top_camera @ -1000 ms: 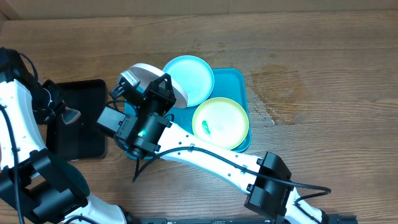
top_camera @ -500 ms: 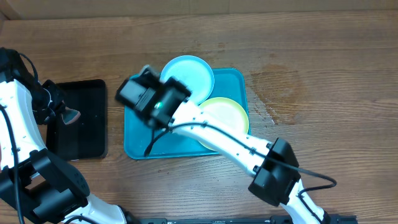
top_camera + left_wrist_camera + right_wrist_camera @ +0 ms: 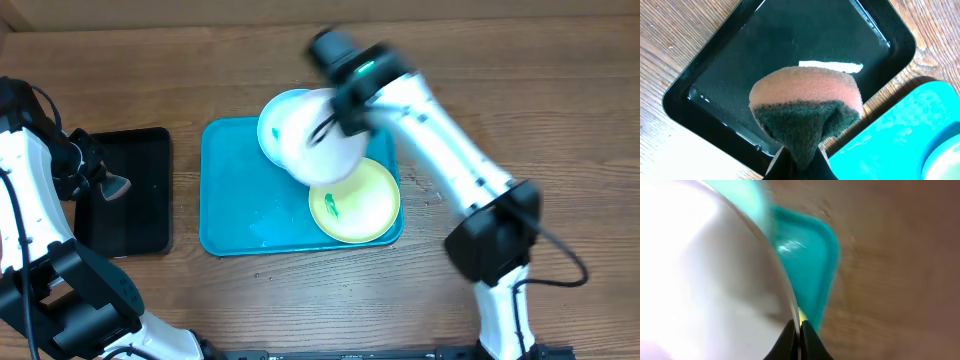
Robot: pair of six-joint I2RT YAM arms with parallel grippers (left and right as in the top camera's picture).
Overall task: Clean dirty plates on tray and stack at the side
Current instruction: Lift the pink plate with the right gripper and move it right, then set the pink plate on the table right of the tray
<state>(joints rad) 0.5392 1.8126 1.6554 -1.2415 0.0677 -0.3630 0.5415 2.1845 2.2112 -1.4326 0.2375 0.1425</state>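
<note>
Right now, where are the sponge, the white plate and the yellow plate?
sponge (image 3: 805,92): left wrist view, on its pink top.
white plate (image 3: 305,155): overhead view, on its blurred face.
yellow-green plate (image 3: 365,195): overhead view, on its middle.

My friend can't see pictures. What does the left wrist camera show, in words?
The left arm's jaws pinch a sponge, pink on top and dark green underneath, over a shiny black tray on a wooden table. A corner of the turquoise tray shows at the lower right.
</note>
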